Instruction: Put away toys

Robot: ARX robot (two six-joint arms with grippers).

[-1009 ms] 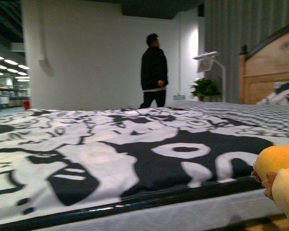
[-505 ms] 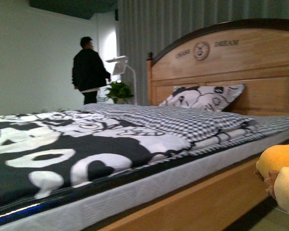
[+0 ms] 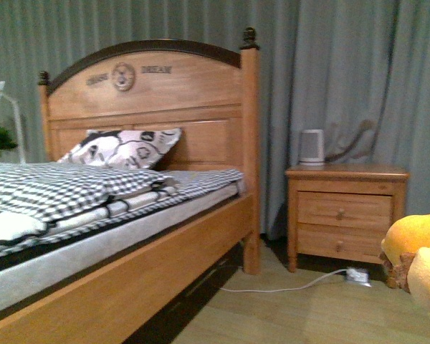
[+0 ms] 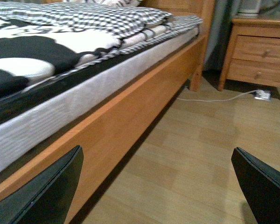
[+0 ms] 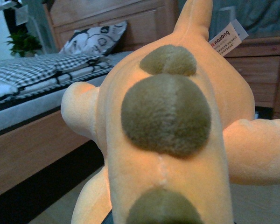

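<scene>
The orange plush animal (image 3: 414,240) sits at the lower right edge of the front frame, clear of the wooden floor (image 3: 308,315). In the right wrist view it fills the picture, olive-brown patches down its back and a white paper tag (image 5: 227,38) sticking out. The right fingers, hidden beneath it, hold it aloft. The left fingers (image 4: 49,189) stand wide apart with nothing between them. The bed (image 3: 129,244) takes the front frame's left half, a patterned pillow (image 3: 122,147) against its headboard (image 3: 150,93); right of centre, a two-drawer nightstand (image 3: 344,211) carries a small white device (image 3: 312,147) before grey curtains (image 3: 344,64)
</scene>
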